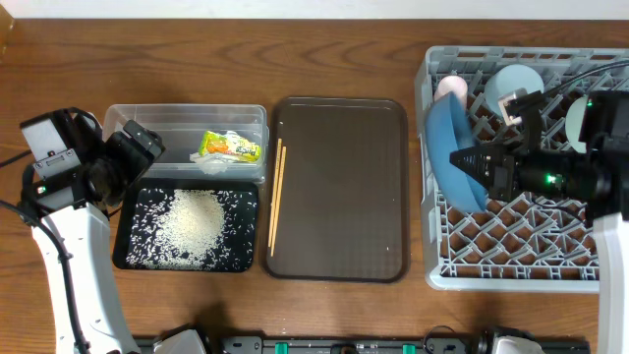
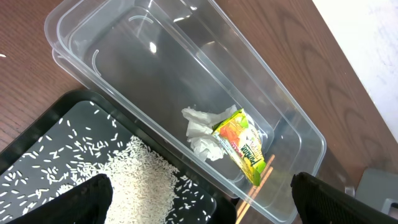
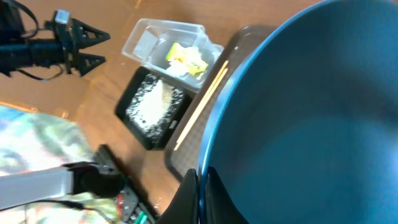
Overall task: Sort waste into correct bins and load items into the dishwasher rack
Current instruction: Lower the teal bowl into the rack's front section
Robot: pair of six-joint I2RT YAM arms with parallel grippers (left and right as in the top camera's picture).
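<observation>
My right gripper (image 1: 460,157) is shut on the rim of the large dark blue bowl (image 1: 447,147), which I hold tilted on edge over the left side of the grey dishwasher rack (image 1: 521,261). In the right wrist view the fingers (image 3: 186,196) pinch the bowl's rim (image 3: 311,112). A pink cup (image 1: 452,88), a light blue bowl (image 1: 513,84) and a pale green bowl (image 1: 577,123) sit in the rack. My left gripper (image 1: 147,140) hangs open over the clear tub (image 2: 124,56), which holds the yellow-green wrapper (image 2: 245,146) and white tissue (image 2: 202,134). Rice (image 2: 140,180) lies in the black tray (image 1: 133,258).
A brown serving tray (image 1: 344,187) lies between the bins and the rack, with wooden chopsticks (image 1: 276,197) along its left edge. The chopsticks (image 3: 199,109) also show in the right wrist view.
</observation>
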